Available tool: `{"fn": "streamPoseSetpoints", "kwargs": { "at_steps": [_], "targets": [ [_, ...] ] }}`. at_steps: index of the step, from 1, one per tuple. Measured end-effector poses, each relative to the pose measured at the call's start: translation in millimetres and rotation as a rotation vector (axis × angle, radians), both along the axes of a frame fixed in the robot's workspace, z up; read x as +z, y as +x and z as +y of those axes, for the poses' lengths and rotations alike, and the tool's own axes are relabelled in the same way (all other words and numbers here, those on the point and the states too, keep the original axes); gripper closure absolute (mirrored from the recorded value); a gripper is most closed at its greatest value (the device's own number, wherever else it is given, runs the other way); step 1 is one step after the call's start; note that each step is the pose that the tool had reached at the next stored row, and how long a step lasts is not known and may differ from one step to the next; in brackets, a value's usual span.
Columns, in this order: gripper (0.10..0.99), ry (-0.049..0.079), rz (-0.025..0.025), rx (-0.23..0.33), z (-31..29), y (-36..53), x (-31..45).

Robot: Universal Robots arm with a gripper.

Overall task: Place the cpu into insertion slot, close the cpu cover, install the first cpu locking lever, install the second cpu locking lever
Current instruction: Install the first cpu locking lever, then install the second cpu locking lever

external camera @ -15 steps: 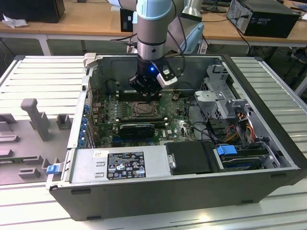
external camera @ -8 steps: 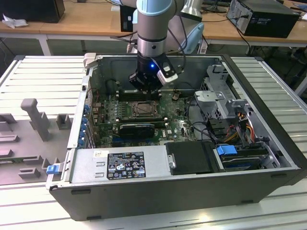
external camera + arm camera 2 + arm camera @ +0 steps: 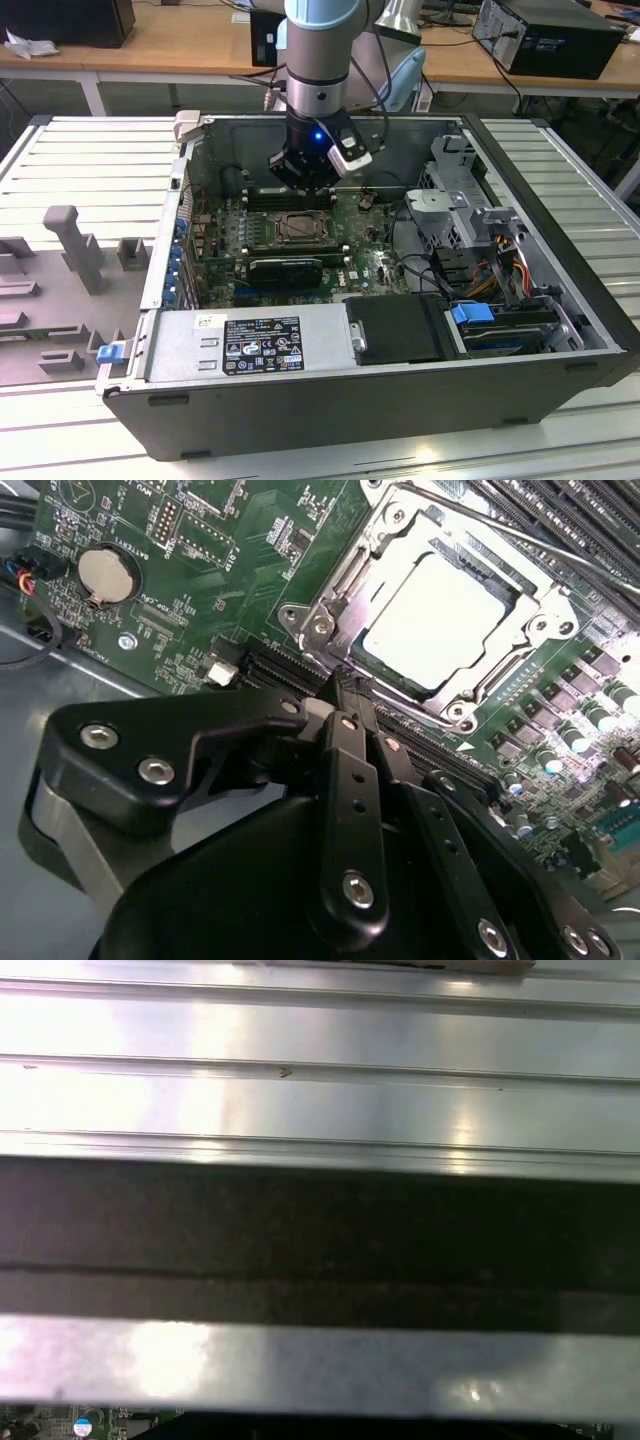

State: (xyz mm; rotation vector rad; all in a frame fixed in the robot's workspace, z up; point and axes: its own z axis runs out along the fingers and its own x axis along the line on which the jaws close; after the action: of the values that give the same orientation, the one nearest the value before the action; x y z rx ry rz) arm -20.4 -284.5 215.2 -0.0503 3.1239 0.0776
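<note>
The cpu, a pale silver square, lies flat inside the insertion slot in the middle of the green motherboard. The cpu cover, a metal frame with a square window, lies down around the chip. A thin metal lever rod runs along the far side of the socket. My gripper hangs just beside one corner of the socket, its black fingers pressed together with nothing between them. In the exterior view the gripper sits low inside the open case, just behind the socket.
Long black memory slots lie behind the socket and a black oblong card in front. A coin battery sits on the board. Drive cage and cables fill the exterior view's right. The dark case wall borders a ribbed metal table.
</note>
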Motion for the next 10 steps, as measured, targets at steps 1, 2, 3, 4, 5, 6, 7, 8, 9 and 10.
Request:
{"fn": "streamPoseSetpoints", "kwargs": {
  "at_steps": [1,2,3,4,5,6,7,8,9,10],
  "targets": [
    [0.98,0.0,0.0,0.0,-0.2,0.0,0.0],
    [0.98,0.0,0.0001,0.0,-0.8,0.0,0.1],
    [0.98,0.0,0.0001,0.0,-1.2,0.0,0.0],
    [0.98,0.0,0.0001,0.0,-1.6,0.0,0.1],
    [0.98,0.0,0.0001,0.0,-2.5,0.0,0.0],
    [0.98,0.0,0.0001,0.0,-3.7,0.0,0.0],
    [0.98,0.0,0.0002,0.0,-4.1,-0.1,1.1],
    [0.98,0.0,0.0001,0.0,-4.1,0.0,7.0],
    [0.98,0.0,0.0001,0.0,-4.1,0.0,9.9],
    [0.98,0.0,0.0001,0.0,-4.1,0.0,14.4]
  ]
}}
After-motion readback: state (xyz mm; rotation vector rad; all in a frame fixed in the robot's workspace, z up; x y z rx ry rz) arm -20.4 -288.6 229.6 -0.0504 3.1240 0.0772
